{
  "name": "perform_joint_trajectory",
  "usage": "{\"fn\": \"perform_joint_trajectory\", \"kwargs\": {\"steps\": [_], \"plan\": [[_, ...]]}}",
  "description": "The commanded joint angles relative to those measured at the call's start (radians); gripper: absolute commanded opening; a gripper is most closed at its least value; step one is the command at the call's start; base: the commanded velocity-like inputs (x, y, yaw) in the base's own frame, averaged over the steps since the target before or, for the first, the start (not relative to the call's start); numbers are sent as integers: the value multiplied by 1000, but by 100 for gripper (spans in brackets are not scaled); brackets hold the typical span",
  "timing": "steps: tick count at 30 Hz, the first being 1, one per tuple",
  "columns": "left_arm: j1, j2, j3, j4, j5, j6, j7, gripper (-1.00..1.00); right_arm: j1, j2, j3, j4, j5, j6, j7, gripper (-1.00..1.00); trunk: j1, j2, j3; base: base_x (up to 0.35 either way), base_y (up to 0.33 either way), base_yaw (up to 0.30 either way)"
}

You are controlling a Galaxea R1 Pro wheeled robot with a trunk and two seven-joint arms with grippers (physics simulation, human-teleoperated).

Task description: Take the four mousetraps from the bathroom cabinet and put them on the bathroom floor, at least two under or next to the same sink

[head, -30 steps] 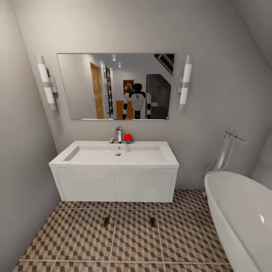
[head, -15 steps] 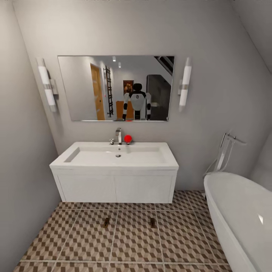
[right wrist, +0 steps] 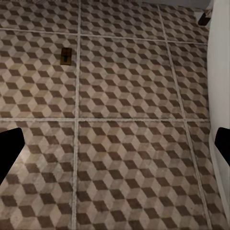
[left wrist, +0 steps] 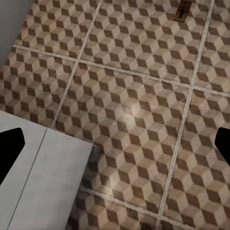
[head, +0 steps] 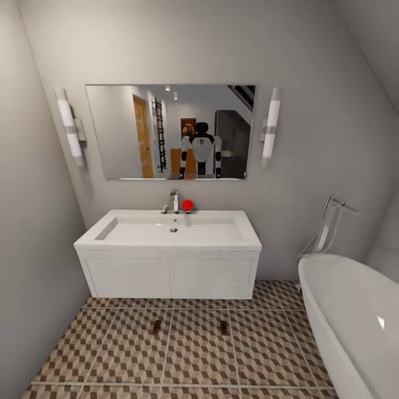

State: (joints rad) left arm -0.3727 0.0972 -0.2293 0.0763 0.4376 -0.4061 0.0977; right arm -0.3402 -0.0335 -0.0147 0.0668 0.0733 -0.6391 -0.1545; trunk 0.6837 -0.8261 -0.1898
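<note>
Head view faces a bathroom wall with a white sink (head: 172, 230) set on a white vanity (head: 169, 274). A chrome faucet (head: 174, 199) stands at the far edge of the basin, with a small red ball (head: 188, 205) just to its right. A mirror (head: 169, 131) hangs above, flanked by two tube lights, and it reflects the robot standing in the room. At the right, a white tub (head: 349, 321) curves along the wall with a chrome filler (head: 332, 221) behind it.

On the patterned floor (head: 111, 354), just in front of the vanity, lie two mousetraps. One mousetrap (head: 156, 326) sits left of the middle, the other mousetrap (head: 224, 327) to its right; they are apart from each other, each flat on the tiles and near the sink.

Left wrist view looks down on the tiles, with one trap (left wrist: 182, 10) at the far edge and a pale grey box corner (left wrist: 43, 177) close by. The left gripper (left wrist: 115, 148) shows two dark fingertips spread wide at the picture's sides, open and holding nothing.

Right wrist view also looks down at the tiles, with a trap (right wrist: 64, 55) lying flat and the tub's white side (right wrist: 219, 72) along one edge. The right gripper (right wrist: 115, 148) is likewise spread open and empty.
</note>
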Motion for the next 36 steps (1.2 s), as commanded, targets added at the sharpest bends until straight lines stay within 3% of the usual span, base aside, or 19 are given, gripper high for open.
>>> {"fn": "perform_joint_trajectory", "kwargs": {"steps": [1, 36], "plan": [[-2, -1, -8, 3, 4, -5, 2, 100, -2, 0, -1, 4, 7, -5, -6, 100, -4, 6, 2, 0, 0, 0], [-2, -2, -8, 3, 4, -5, 1, 100, -2, 0, 1, 4, 12, -4, -5, 100, -138, 251, 111, 0, 0, 0]]}}
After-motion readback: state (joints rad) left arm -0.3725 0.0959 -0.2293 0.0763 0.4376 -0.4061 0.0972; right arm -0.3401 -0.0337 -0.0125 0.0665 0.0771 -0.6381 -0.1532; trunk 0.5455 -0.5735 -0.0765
